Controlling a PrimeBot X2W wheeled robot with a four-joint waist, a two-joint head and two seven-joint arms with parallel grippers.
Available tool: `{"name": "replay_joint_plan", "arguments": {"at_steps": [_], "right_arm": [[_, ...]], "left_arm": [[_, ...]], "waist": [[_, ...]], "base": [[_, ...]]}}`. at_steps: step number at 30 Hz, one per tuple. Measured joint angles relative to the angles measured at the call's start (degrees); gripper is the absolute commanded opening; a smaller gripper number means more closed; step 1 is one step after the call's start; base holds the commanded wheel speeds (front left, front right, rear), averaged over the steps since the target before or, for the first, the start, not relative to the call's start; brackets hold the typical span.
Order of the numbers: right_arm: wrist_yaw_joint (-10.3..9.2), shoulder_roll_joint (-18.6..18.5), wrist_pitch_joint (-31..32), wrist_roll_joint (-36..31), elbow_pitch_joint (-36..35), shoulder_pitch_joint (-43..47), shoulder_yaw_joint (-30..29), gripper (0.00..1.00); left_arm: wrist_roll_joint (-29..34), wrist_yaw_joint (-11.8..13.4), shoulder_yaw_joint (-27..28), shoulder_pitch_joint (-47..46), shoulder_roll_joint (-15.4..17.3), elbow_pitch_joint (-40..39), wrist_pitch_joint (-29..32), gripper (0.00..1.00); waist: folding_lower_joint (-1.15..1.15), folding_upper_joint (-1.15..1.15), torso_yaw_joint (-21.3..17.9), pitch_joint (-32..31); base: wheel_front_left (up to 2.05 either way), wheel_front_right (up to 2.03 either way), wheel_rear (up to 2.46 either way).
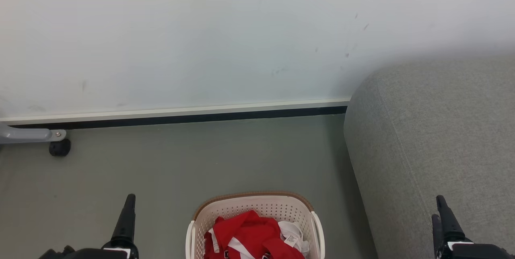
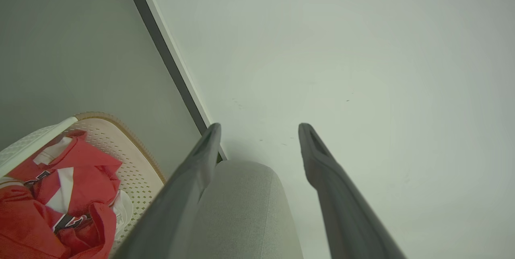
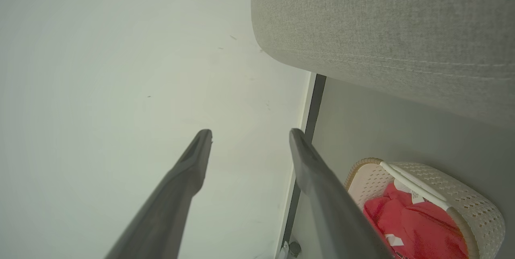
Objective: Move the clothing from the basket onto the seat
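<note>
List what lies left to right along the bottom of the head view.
The left gripper → the basket, with the clothing inside it → the seat.

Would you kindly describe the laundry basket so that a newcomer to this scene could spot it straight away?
Start at the big grey sofa seat on the right. On the floor left of it stands the laundry basket. Unlike the grey around it, it is cream perforated plastic with a brown rim, holding crumpled red-and-white clothing.
</note>
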Motion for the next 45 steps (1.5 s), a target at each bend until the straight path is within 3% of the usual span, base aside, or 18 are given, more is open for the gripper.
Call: {"name": "replay_joint_plan", "arguments": {"at_steps": [2,3,7,27,45], "right_arm": [[-0.44,0.0,-0.2,-1.0,-0.3,0.0,0.3,1.00],[-1.75,-0.1,-2.1,-11.2,-2.1,-0.2,4.1,1.00],[-2.26,-0.7,-3.0,-15.6,-2.4,-0.2,5.9,1.00],[-5.00,-1.8,-7.0,-33.4,-2.6,-0.3,12.6,1.00],[-7.42,-2.6,-10.5,-47.0,-3.0,-0.3,16.2,1.00]], "left_arm": [[0.6,0.2,-0.1,0.0,0.0,-0.2,-0.3,1.00],[10.3,1.8,-2.2,-0.2,0.6,-1.9,-2.2,1.00],[14.4,2.8,-3.0,-0.3,1.2,-2.4,-3.0,1.00],[34.6,5.8,-7.1,-0.2,4.3,-3.6,-7.0,1.00],[49.2,8.2,-8.2,1.1,5.5,-4.1,-10.5,1.00]], "waist": [[0.00,0.00,0.0,0.0],[0.00,0.00,-0.2,0.1],[0.00,0.00,-0.2,0.1],[0.00,0.00,-0.6,0.3],[0.00,0.00,-0.9,0.7]], "base": [[0.00,0.00,0.00],[0.00,0.00,0.00],[0.00,0.00,0.00],[0.00,0.00,0.00],[0.00,0.00,0.00]]}}
